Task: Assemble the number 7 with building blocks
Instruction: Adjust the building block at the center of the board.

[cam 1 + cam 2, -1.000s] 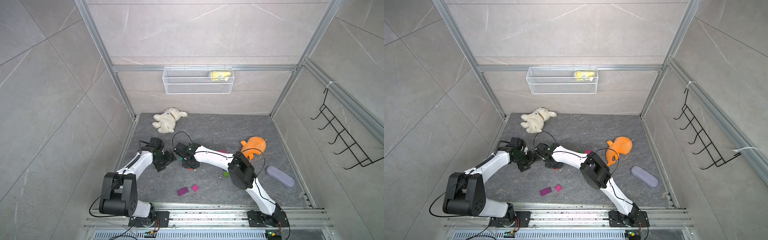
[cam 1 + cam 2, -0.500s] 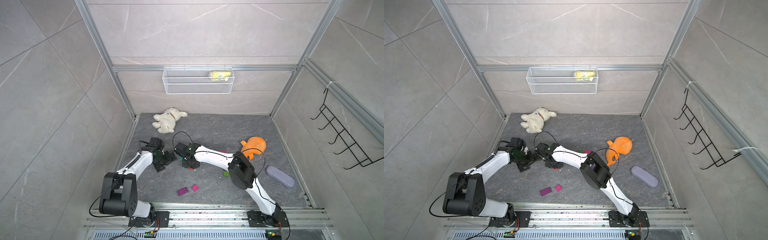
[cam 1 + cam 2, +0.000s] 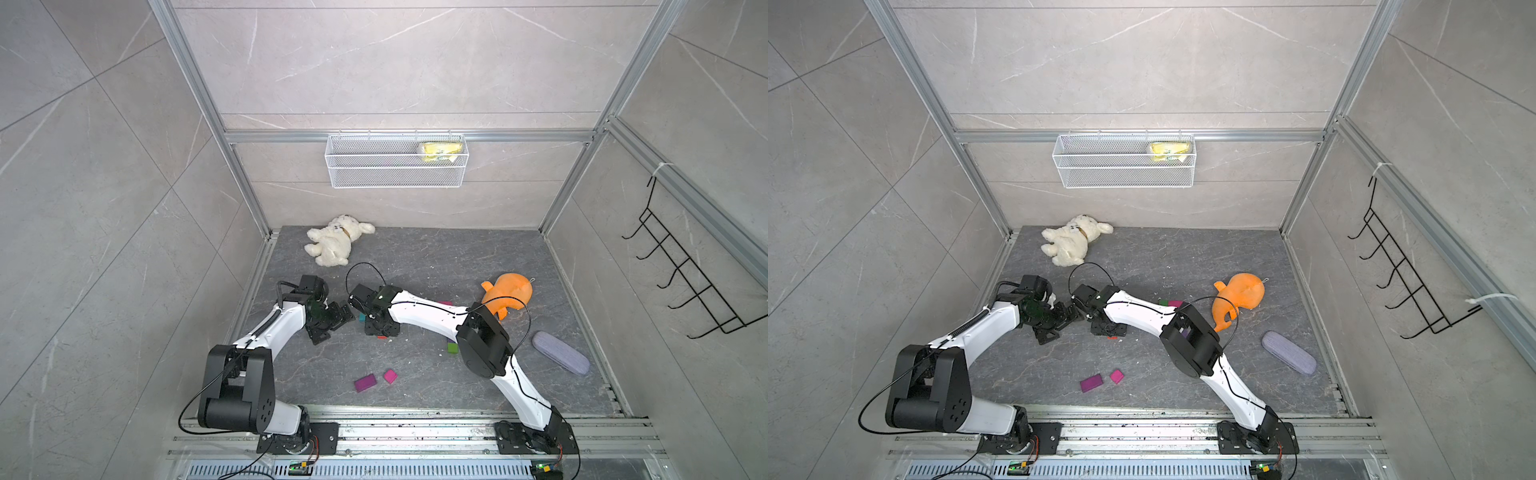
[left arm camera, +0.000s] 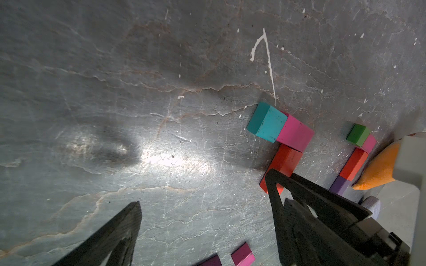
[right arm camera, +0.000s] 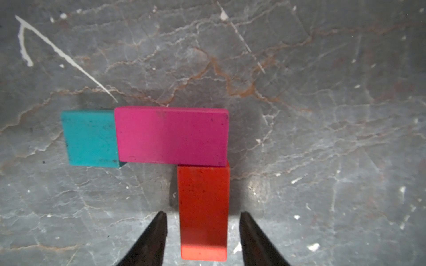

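Here, right gripper straddles the red block, jaws apart.
Likely light, stiff, slick; pinch its long sides. Left gripper gapes; purple block lies at red's six o'clock.

Purple block just beside pink block; orange plush well apart.

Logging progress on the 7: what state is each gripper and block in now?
teal block, lying flat.
magenta block, flat, abutting teal block.
red block, flat, end against magenta block.
purple block, loose, apart from these.
right gripper, open, astride red block, not touching.
left gripper, open, empty.
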